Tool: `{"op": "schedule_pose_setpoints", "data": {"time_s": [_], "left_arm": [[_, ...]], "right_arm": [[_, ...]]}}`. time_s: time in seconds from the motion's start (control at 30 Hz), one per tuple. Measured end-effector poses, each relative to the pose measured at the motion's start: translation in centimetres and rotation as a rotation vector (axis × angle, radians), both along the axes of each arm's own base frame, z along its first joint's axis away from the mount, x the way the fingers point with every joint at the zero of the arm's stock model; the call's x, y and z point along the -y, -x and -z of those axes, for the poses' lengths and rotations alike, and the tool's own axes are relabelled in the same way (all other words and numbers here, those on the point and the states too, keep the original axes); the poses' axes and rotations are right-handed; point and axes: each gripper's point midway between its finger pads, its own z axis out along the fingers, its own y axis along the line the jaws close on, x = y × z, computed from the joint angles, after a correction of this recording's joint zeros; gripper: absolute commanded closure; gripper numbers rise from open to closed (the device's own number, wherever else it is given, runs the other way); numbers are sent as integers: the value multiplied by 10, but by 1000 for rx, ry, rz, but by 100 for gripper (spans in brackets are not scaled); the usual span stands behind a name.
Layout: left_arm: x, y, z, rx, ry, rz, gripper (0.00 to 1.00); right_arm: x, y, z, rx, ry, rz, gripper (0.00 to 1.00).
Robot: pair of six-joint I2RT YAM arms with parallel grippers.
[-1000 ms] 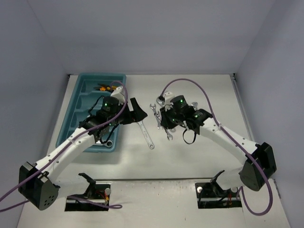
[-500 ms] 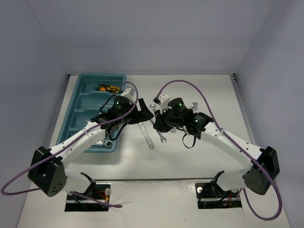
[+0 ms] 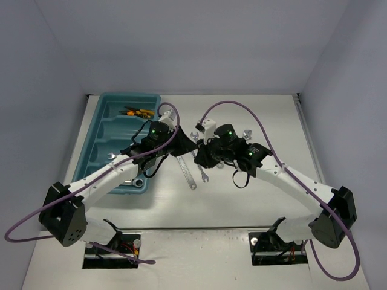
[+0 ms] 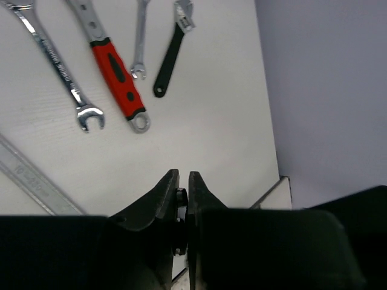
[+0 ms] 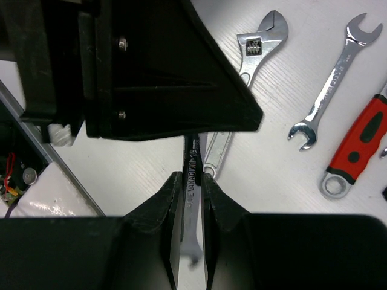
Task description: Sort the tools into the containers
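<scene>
Here, the teal tray [image 3: 100,130] lies at the table's left, apart from where your arms meet, so a weak handover could drop the tool short of any compartment. Your left gripper [image 4: 183,178] is clenched, on what I cannot tell. Your right gripper [image 5: 188,181] pinches the slim wrench [image 5: 192,158].
</scene>
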Motion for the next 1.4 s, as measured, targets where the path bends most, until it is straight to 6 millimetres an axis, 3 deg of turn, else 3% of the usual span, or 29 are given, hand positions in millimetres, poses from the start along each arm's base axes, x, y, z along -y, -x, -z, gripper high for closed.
{"op": "schedule_pose_setpoints", "data": {"time_s": [0.1, 0.13, 0.2, 0.23, 0.37, 0.47, 0.53, 0.67, 0.8, 0.87, 0.97, 1.1, 1.23, 1.33, 1.4], "left_arm": [[3, 0, -6, 16, 15, 4, 100], [4, 0, -6, 15, 19, 1, 100], [3, -1, -7, 14, 24, -7, 100], [2, -2, -8, 15, 25, -12, 100], [-12, -5, -7, 13, 16, -47, 100], [-40, -18, -7, 4, 3, -120, 100], [-72, -31, -9, 1, -2, -197, 100], [-162, -58, -20, 19, -14, -422, 100], [-247, -72, -27, 49, -45, -653, 100], [-273, -75, -24, 50, -68, -728, 100], [-295, -78, -5, 13, -99, -784, 100], [-318, -84, 41, -104, -123, -830, 94], [-342, -84, 90, -219, -142, -874, 79], [-348, -84, 108, -257, -164, -878, 65], [-349, -84, 112, -265, -173, -872, 50]], "right_arm": [[0, -1, 0, 5, -5, 2, 100], [-1, -1, -1, 7, -8, 2, 94], [-2, -2, -2, 12, -13, 2, 70], [-2, -2, -3, 12, -14, 3, 49], [-3, -5, -6, 28, -24, 7, 30], [0, -6, -11, 46, -27, 21, 29], [2, -8, -16, 61, -31, 33, 29], [8, -11, -25, 89, -42, 57, 29], [15, -14, -27, 103, -42, 83, 29], [18, -15, -22, 99, -33, 94, 29], [24, -17, -14, 88, -15, 113, 29], [32, -19, -3, 70, 3, 135, 30], [35, -20, 1, 64, 12, 146, 30], [37, -20, 5, 60, 22, 150, 30], [38, -21, 8, 59, 31, 159, 30]]}}
